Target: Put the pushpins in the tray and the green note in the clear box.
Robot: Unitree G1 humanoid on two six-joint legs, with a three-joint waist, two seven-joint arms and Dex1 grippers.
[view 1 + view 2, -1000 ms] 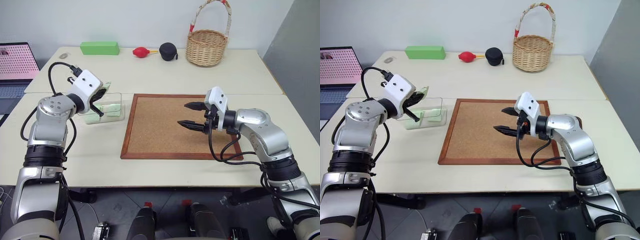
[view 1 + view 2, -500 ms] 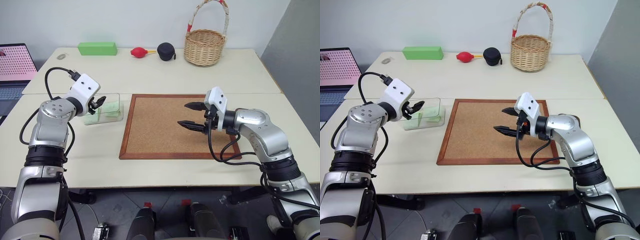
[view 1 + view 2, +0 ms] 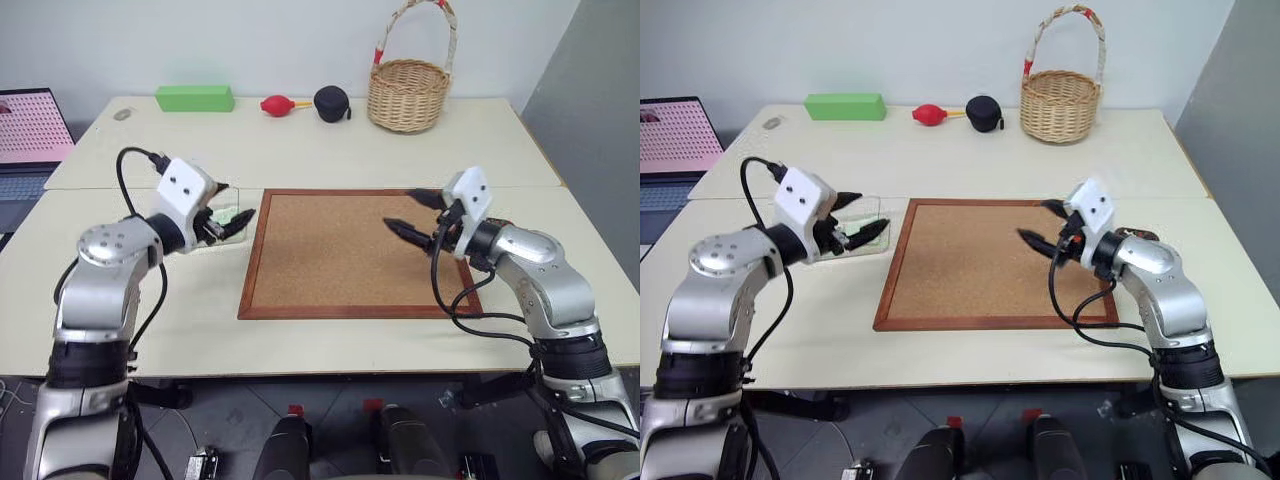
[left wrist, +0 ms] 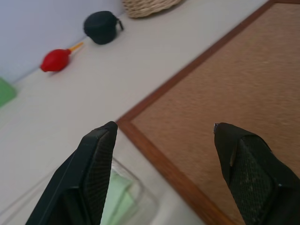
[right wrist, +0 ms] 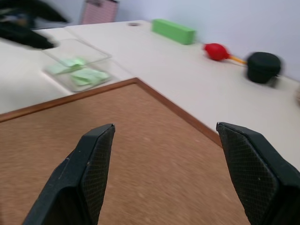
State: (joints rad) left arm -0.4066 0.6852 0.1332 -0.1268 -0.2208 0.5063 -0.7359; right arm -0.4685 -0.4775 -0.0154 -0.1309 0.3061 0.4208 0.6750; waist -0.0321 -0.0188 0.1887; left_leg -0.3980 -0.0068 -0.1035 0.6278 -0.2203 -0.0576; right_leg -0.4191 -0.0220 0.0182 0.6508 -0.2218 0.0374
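While no pushpin can be made out on the cork board (image 3: pixel 345 250), whose brown face looks bare in both head views, the pins are too small to rule out, and the dark tray cannot be picked out with any certainty; that half of the task can be judged neither done nor undone.

Item, clear box (image 5: pixel 77 63): on the table just beside the cork board's left edge, at its far corner. Contents: pale green paper lying flat on the bottom, read as the green note (image 5: pixel 86 75); the right wrist view suggests more than one green slip inside, count uncertain. Judgement: the note half of the task appears complete.

Item, left gripper (image 3: pixel 862 228): fingers spread wide, nothing between them, hovering over the clear box with its tips pointing toward the board.

Item, right gripper (image 3: pixel 420 213): fingers spread wide, empty, held above the right part of the cork board and aimed across it toward the box.

Item, wicker basket (image 3: pixel 410 90): far edge of the table, contents not visible.

Other stock along the far edge: bright green block (image 3: pixel 194 97), red bulb (image 3: pixel 278 104), small black case (image 3: pixel 333 102). None of these belongs to the task.
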